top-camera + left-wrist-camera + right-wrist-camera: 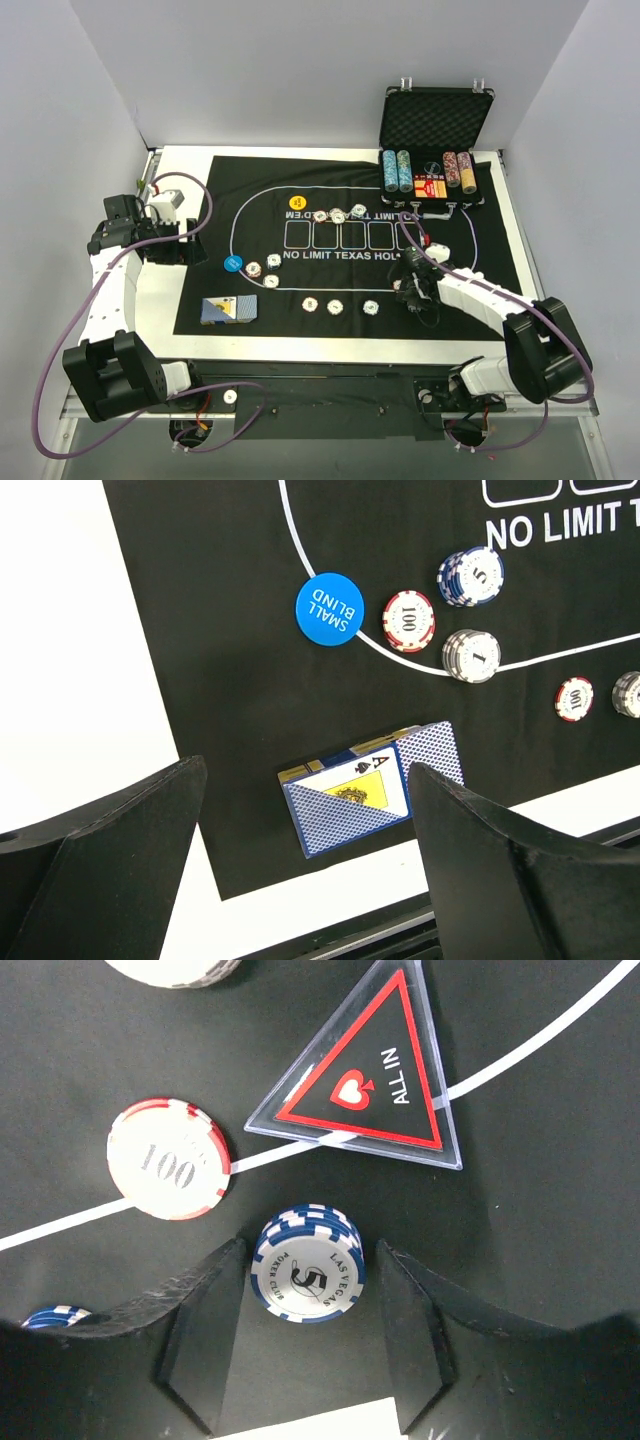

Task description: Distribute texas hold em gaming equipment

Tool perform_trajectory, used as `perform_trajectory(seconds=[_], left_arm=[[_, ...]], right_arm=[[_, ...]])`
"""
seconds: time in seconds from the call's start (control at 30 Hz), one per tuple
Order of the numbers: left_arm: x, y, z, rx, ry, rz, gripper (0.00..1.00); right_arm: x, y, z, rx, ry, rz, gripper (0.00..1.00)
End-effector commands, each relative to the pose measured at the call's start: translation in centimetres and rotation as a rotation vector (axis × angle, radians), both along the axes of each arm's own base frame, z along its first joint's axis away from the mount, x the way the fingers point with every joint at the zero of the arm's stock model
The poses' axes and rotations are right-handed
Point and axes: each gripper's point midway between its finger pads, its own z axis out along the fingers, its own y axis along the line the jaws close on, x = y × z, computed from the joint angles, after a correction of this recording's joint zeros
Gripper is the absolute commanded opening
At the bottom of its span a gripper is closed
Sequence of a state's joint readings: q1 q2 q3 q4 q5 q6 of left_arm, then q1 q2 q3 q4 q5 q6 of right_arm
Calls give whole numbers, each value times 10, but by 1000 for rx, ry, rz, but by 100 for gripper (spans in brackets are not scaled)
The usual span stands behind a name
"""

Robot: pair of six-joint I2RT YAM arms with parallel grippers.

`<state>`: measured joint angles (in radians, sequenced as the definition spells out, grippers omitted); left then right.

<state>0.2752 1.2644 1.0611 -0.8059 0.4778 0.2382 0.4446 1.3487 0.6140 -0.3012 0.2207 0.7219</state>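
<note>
Right pincer [312, 1248] stands half spread astride the blue-edged 5 chip stack [308, 1275] on the felt mat [520, 1210], pads seemingly just clear of it; the stack sits squarely between them, near the ALL IN triangle [365, 1070]. Left pincer [305, 770], spread wide, hovers over the card deck [370, 800], well apart

Table: the white table [80, 630] showed bare strips left of the mat and along the near edge.
Mat: a black felt mat [260, 180] lay flat on the table, printed with a white oval and "NO LIMIT TEXAS HOLD'EM".
Case: a black case [436, 120], lid raised, stood at the far right corner, its front overlapping the mat.
Mat, near left: a deck of cards [370, 800].
Mat, left: a blue disc [329, 608] touched the oval line; a yellow disc [296, 203] lay farther back.
Mat, along the oval: small stacks of chips [334, 306] and a triangular marker [360, 1080].
</note>
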Motion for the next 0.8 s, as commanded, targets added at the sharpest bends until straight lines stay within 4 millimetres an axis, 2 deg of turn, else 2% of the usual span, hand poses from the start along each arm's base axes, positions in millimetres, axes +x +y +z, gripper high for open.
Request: perform_trajectory(seconds=[0.0, 0.13, 0.2, 0.37, 0.53, 0.63, 0.77], left_arm=[[0, -4, 4, -10, -14, -48, 93], [-4, -7, 3, -8, -4, -103, 93], [-11, -10, 1, -3, 8, -172, 93], [-42, -16, -15, 92, 64, -449, 93], [-68, -16, -34, 179, 47, -671, 92], [-85, -27, -41, 164, -8, -797, 92], [-91, -40, -47, 215, -82, -955, 93]], right_arm=[[3, -8, 0, -31, -11, -42, 56], [5, -7, 15, -15, -51, -38, 67], [7, -6, 26, -7, -74, -32, 67], [13, 1, 63, 44, -148, -8, 68], [20, 19, 99, 130, -201, 60, 72], [22, 29, 107, 168, -205, 96, 74], [26, 41, 116, 192, -215, 143, 75]])
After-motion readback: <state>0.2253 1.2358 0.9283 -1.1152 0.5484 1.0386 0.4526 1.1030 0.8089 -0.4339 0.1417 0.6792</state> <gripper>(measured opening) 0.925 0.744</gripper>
